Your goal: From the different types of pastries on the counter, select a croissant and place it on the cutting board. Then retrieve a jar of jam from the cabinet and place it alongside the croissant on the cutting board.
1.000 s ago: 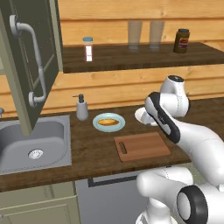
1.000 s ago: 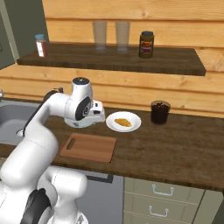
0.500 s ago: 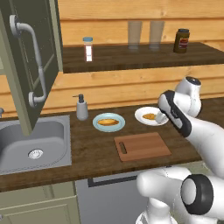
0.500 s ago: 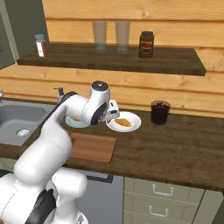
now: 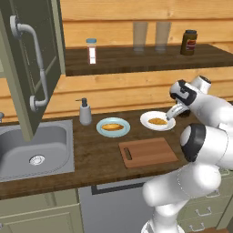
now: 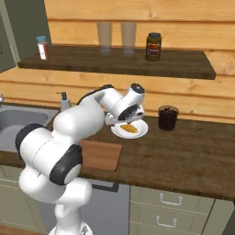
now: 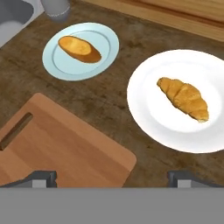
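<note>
Simulated kitchen, seen from behind a white robot arm and from its hand. Long dark brown wood-grain counter (image 5: pixel 98 154) with a grey steel sink (image 5: pixel 32 150) set in at the left. On the counter, a flat rectangular reddish-brown wooden cutting board (image 5: pixel 148 152) with a dark slot handle near its left short edge, bare on top. Behind the board, two plates side by side, apart from each other: a light blue round plate (image 5: pixel 113 127) carrying a longer oval golden-orange pastry (image 7: pixel 80 48), and to its right a white round plate (image 7: pixel 183 99) carrying the small golden-orange crescent-shaped croissant (image 7: pixel 183 98). Croissant lying near the middle of the white plate, untouched. Grey soap dispenser (image 5: pixel 85 112) standing between the sink and the blue plate. Dark cup (image 6: pixel 168 118) on the counter just right of the white plate.

Two-finger gripper (image 5: pixel 172 113) hanging above the white plate's right side, fingers spread wide and empty, pointed down toward the counter. In the hand view, two dark fingertips (image 7: pixel 41 178) at the bottom edge, well apart, the board's corner between them.

Above, a dark wooden shelf (image 6: pixel 124 62) holding a small bottle with a blue cap (image 5: pixel 92 51), two clear glasses (image 5: pixel 149 35) and a taller brown jar with a red label (image 6: pixel 153 47). Grey-green cabinet door (image 5: pixel 32 68) standing open at the left.
</note>
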You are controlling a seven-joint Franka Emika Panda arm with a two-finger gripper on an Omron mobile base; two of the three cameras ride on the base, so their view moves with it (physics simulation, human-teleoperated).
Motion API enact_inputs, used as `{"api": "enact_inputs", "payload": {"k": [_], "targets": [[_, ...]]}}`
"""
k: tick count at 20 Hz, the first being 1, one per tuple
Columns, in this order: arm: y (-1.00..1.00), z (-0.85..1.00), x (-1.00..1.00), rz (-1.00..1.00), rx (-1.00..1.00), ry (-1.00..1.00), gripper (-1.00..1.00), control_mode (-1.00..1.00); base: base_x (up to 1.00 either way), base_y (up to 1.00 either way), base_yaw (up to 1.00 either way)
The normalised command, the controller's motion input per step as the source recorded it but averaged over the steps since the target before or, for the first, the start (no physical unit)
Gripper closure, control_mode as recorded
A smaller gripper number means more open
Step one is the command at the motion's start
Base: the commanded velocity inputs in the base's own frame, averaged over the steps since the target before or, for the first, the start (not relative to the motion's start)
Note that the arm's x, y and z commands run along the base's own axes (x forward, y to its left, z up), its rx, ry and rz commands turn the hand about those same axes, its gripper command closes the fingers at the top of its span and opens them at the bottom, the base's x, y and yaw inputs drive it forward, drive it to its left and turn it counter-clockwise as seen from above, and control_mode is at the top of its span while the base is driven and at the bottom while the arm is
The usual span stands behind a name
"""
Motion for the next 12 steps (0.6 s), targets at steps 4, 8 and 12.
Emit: {"api": "enact_inputs", "payload": {"k": [4, 8, 12], "targets": [[-0.01, -0.01, 0.20, 0.00, 0.00, -0.02, -1.00, -1.00, 0.00, 0.00, 0.00], [0.00, -0.01, 0.56, 0.00, -0.03, -0.10, -1.00, -1.00, 0.00, 0.00, 0.00], [0.00, 0.00, 0.00, 0.00, 0.00, 0.00, -1.00, -1.00, 0.00, 0.00, 0.00]]}}
